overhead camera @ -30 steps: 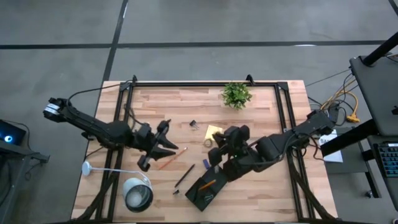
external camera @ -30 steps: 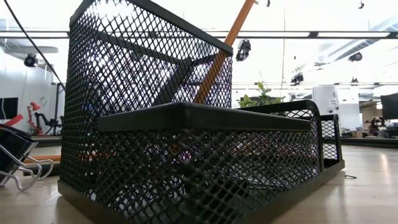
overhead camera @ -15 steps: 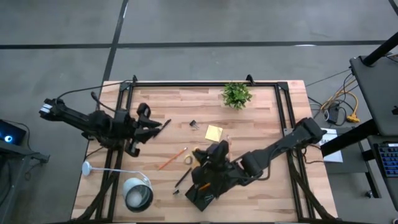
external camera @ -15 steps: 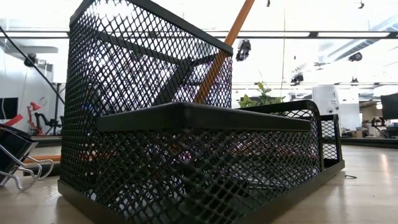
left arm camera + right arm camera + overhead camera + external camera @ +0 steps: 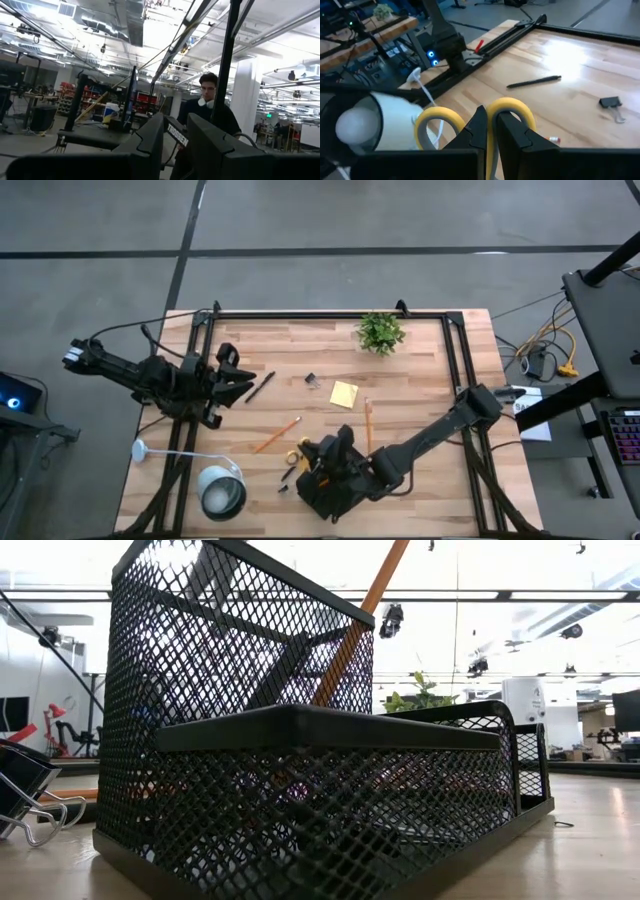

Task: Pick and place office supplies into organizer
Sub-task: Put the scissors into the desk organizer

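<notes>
My right gripper (image 5: 310, 465) is shut on the yellow-handled scissors (image 5: 300, 456) at the near middle of the table, over the far left end of the black mesh organizer (image 5: 318, 503). One orange pencil (image 5: 352, 632) stands slanted in the organizer's tall cup. My left gripper (image 5: 240, 383) hangs open and tipped upward near the table's left edge, holding nothing. Just off its tips a black pen (image 5: 262, 385) lies flat. A binder clip (image 5: 312, 380), a yellow sticky pad (image 5: 344, 393) and two orange pencils (image 5: 277, 435) (image 5: 367, 425) lie on the wood. My right gripper (image 5: 492, 117) pinches the scissors' handle between its two fingers, where the two yellow loops (image 5: 512, 107) meet. One loop shows on each side of the fingers. The fingers slant down from the table's right. The gripper hides the blades.
A round white lamp (image 5: 222, 492) stands at the near left, close to the scissors. A small green plant (image 5: 380, 332) sits at the far edge. Another dark pen (image 5: 292, 472) lies just left of the organizer. Black frame rails run along the left, right and far sides.
My right gripper has gone down and toward the table's near left, carrying the scissors from the middle of the table to above the organizer. My left gripper has drawn back toward the far left edge, risen and tipped its fingers upward.
</notes>
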`<state>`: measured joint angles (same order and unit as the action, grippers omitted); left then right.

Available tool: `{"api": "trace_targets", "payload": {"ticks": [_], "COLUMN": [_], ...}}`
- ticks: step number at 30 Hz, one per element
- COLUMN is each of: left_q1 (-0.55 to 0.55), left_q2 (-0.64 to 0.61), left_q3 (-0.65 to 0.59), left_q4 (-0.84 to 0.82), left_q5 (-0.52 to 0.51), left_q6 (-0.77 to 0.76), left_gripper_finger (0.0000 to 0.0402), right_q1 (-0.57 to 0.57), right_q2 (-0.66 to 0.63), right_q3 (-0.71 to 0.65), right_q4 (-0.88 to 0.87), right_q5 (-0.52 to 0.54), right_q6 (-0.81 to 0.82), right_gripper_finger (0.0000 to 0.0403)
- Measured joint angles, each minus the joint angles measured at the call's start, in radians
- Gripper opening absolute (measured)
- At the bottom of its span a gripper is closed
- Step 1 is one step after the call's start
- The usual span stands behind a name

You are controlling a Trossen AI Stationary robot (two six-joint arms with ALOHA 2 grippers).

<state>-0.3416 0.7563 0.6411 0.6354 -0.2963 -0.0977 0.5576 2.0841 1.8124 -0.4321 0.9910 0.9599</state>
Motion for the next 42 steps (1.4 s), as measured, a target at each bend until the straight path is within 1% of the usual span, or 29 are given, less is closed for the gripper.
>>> {"api": "trace_targets", "payload": {"ticks": [8, 14, 20, 22, 27, 30, 32, 36, 42], "left_q1": [0.000, 0.000, 0.000, 0.000, 0.000, 0.000, 0.000, 0.000, 0.001], "left_q2": [0.006, 0.013, 0.019, 0.021, 0.030, 0.046, 0.060, 0.078, 0.101], "left_q3": [0.009, 0.014, 0.014, 0.016, 0.013, 0.013, 0.013, 0.014, 0.013], "left_q4": [0.009, 0.007, 0.005, 0.007, 0.008, 0.006, 0.007, 0.004, 0.005], "left_q5": [0.002, 0.004, 0.004, 0.005, 0.002, 0.000, 0.000, 0.000, -0.001], "left_q6": [-0.001, -0.002, -0.003, -0.002, -0.001, -0.001, -0.001, -0.002, -0.002], "left_gripper_finger": [0.0073, 0.0073, 0.0073, 0.0073, 0.0073, 0.0073, 0.0073, 0.0073, 0.0073], "right_q1": [0.009, 0.012, 0.036, 0.050, 0.068, 0.074, 0.073, 0.072, 0.101], "right_q2": [0.079, 0.132, 0.146, 0.144, 0.132, 0.130, 0.129, 0.138, 0.190], "right_q3": [0.000, 0.003, 0.003, 0.002, 0.025, 0.031, 0.031, 0.026, 0.023], "right_q4": [-0.005, 0.005, 0.025, 0.024, 0.019, 0.021, 0.019, 0.021, 0.024], "right_q5": [0.014, 0.054, 0.070, 0.113, 0.122, 0.203, 0.229, 0.212, 0.289], "right_q6": [-0.024, -0.016, 0.018, -0.004, -0.058, -0.166, -0.210, -0.177, -0.110], "right_gripper_finger": [0.0011, 0.0011, 0.0011, 0.0011, 0.0011, 0.0011, 0.0011, 0.0011, 0.0011]}}
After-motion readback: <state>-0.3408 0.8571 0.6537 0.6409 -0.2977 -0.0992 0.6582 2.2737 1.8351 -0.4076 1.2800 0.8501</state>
